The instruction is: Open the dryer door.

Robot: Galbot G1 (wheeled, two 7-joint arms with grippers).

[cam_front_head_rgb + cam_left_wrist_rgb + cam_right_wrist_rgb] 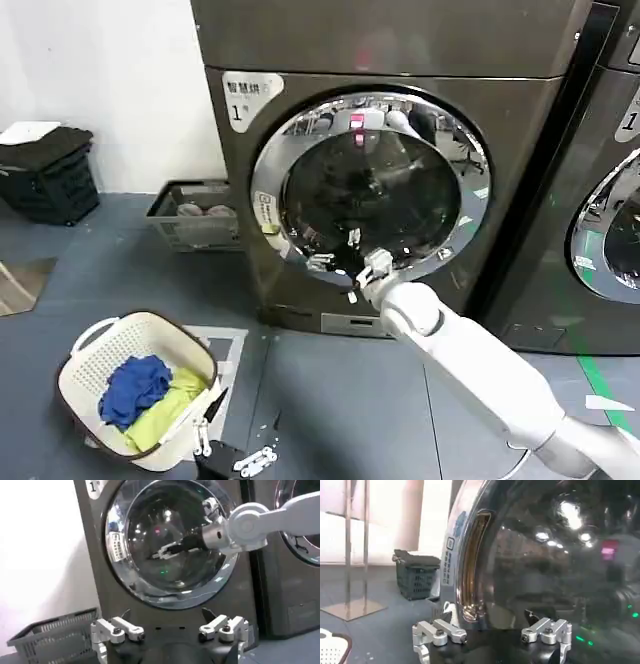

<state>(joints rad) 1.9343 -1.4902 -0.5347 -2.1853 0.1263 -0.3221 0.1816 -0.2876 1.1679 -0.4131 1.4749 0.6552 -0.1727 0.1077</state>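
Reaching in front of the closed dryer door (372, 188), the right gripper (340, 264), fingers spread, hovers at the door's lower glass, with the recessed handle toward the door's left rim.

The dryer door (372, 189) had a glossy chrome ring around smooth dark glass. The machine body (240, 210) looked brushed grey-brown metal. The laundry basket (85, 365) was perforated cream plastic holding cloth.
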